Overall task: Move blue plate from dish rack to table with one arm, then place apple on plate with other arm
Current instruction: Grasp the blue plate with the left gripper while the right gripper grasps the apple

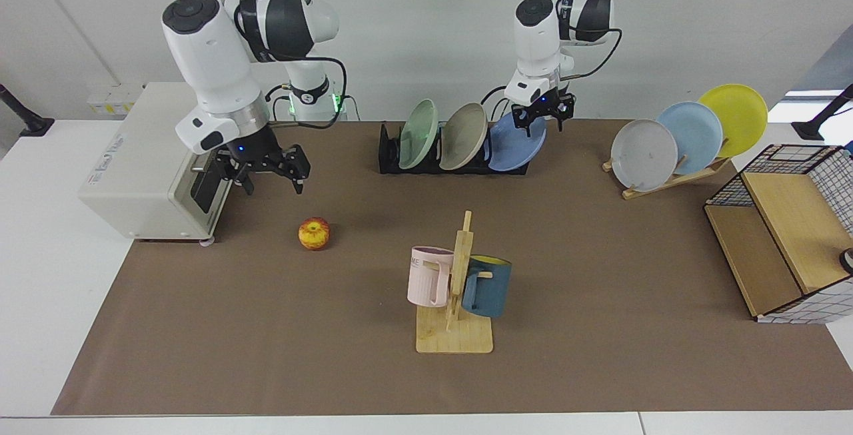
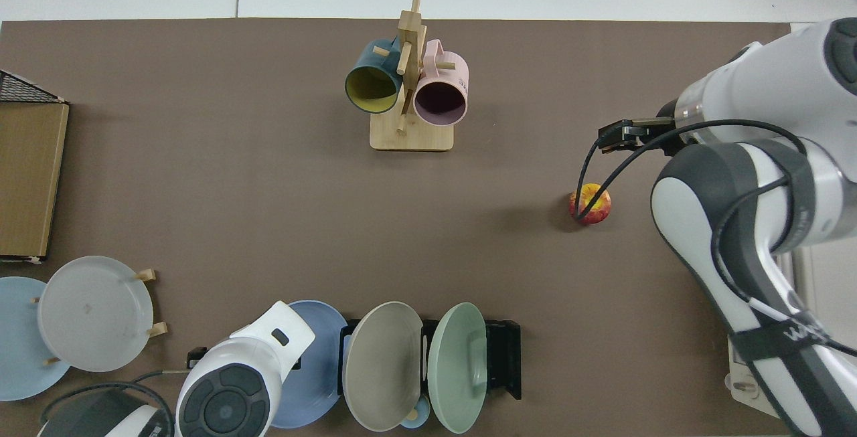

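Low in the centre of the facing view a wooden mug tree (image 1: 455,302) carries a pink mug (image 1: 428,276) and a dark blue mug (image 1: 488,286) on the brown mat of the table (image 1: 266,342). Left of centre the apple (image 1: 314,233) lies alone on the mat. Just above it and a little to the left hangs the right gripper (image 1: 269,174), fingers spread wide, holding nothing and clear of the apple. A white toaster oven (image 1: 143,168) sits at the left edge, partly behind that arm. At upper centre the dish rack (image 1: 426,158) holds a green plate (image 1: 418,134), a beige plate (image 1: 464,136) and, at its right end, the blue plate (image 1: 514,144), all on edge. The left gripper (image 1: 543,114) is at the blue plate's top rim; its fingers are parted. From above, that arm's wrist hides the gripper and part of the blue plate (image 2: 315,370). Farther right a slanted wooden stand (image 1: 673,178) bears grey, pale blue and yellow plates. A plain white wall stands behind
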Controlling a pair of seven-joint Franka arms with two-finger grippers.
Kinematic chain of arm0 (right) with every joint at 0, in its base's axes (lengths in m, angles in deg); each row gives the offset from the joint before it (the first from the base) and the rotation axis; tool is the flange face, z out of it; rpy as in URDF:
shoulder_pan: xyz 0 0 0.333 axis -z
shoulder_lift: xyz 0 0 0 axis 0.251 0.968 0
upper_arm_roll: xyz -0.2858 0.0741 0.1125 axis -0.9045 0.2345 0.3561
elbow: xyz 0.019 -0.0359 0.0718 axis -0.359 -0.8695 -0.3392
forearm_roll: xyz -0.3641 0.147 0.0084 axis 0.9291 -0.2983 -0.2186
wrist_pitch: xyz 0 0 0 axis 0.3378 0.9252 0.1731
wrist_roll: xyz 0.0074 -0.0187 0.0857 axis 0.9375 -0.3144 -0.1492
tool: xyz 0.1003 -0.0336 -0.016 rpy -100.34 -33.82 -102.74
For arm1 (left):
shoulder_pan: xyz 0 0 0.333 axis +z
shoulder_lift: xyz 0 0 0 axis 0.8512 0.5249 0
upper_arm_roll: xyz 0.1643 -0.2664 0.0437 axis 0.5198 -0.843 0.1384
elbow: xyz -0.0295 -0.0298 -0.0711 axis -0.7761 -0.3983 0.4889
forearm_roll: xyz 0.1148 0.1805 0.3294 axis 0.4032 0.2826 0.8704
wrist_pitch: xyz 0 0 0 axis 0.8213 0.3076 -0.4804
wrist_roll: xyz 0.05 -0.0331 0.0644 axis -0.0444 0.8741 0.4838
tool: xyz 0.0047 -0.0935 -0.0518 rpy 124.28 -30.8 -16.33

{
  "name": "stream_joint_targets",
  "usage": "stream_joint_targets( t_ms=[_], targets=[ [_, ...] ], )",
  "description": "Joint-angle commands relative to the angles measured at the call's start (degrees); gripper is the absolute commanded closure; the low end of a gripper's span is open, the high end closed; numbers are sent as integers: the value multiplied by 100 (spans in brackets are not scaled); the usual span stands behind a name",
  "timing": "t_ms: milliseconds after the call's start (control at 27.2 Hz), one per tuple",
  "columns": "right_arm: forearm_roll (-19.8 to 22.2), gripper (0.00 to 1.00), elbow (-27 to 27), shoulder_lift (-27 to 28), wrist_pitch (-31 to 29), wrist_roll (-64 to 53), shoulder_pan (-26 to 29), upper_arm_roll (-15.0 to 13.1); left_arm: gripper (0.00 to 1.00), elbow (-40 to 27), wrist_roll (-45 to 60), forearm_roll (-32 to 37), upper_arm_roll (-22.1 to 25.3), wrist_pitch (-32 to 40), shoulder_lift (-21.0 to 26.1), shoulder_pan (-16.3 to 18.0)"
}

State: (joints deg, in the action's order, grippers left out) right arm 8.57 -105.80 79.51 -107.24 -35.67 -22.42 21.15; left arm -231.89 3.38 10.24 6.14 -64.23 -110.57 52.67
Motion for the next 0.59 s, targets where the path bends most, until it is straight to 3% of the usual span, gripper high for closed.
stream_joint_targets(
  t_ms=[0, 74, 257, 551],
  targets=[
    [112, 0, -372, 220, -509, 187, -38, 5, 20, -172, -65, -89, 32, -199, 58, -83],
    [112, 0, -661, 238, -729, 187, -38, 5, 34, -172, -65, -89, 32, -182, 75, -83],
    [270, 0, -1146, 360, -1142, 187, -55, 13, 100, -111, -82, -89, 32, -76, 137, -30],
    [393, 0, -1269, 686, -1195, 204, -55, 13, 100, 407, -222, -168, 85, 398, 137, 14]
  ],
)
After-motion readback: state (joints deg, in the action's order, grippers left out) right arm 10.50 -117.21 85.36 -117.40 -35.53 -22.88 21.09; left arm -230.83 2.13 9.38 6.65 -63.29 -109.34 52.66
